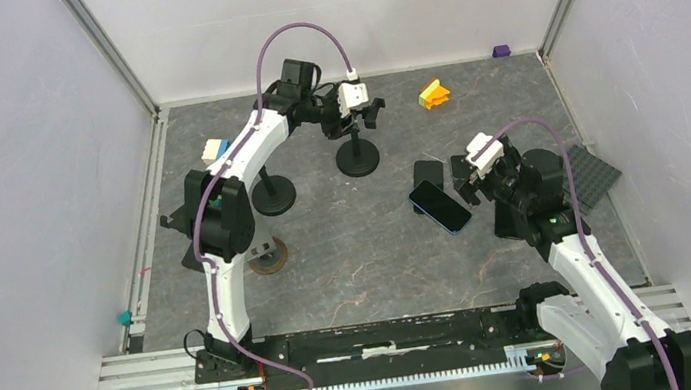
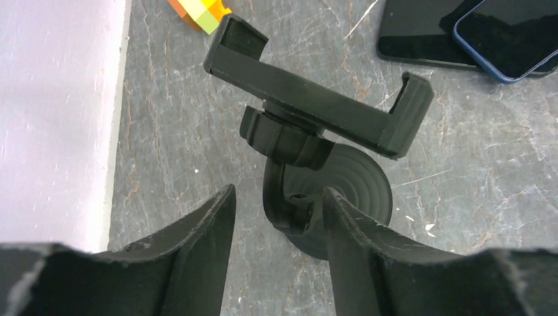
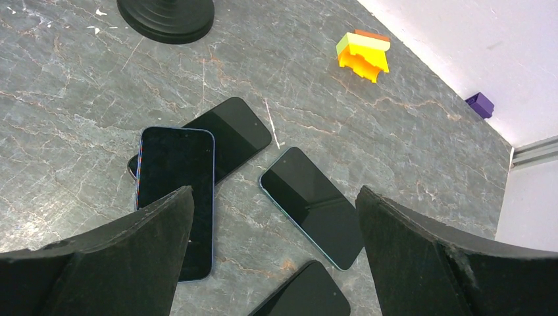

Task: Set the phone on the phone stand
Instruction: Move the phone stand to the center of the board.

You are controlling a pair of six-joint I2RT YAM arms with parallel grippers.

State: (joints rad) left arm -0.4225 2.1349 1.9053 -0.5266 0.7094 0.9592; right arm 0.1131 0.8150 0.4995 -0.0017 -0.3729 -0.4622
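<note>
The black phone stand (image 1: 357,153) stands at the back middle, its empty cradle (image 2: 316,105) tilted above the round base (image 2: 362,184). My left gripper (image 2: 278,191) hovers at the stand's neck with its jaws apart. The neck lies between them close to the right finger, and nothing is gripped. A blue-edged phone (image 1: 441,206) lies face up, overlapping a black phone (image 1: 426,173). My right gripper (image 3: 274,191) hangs wide open above the floor, between the blue-edged phone (image 3: 176,197) and a teal-edged phone (image 3: 312,205). Another dark phone (image 3: 309,293) lies below it.
A second black stand (image 1: 272,195) is left of the first. A yellow, orange and green block (image 1: 433,94) and a purple block (image 1: 501,50) sit at the back right. A dark grey plate (image 1: 591,175) lies by the right wall, and a blue-white block (image 1: 214,151) is at the left.
</note>
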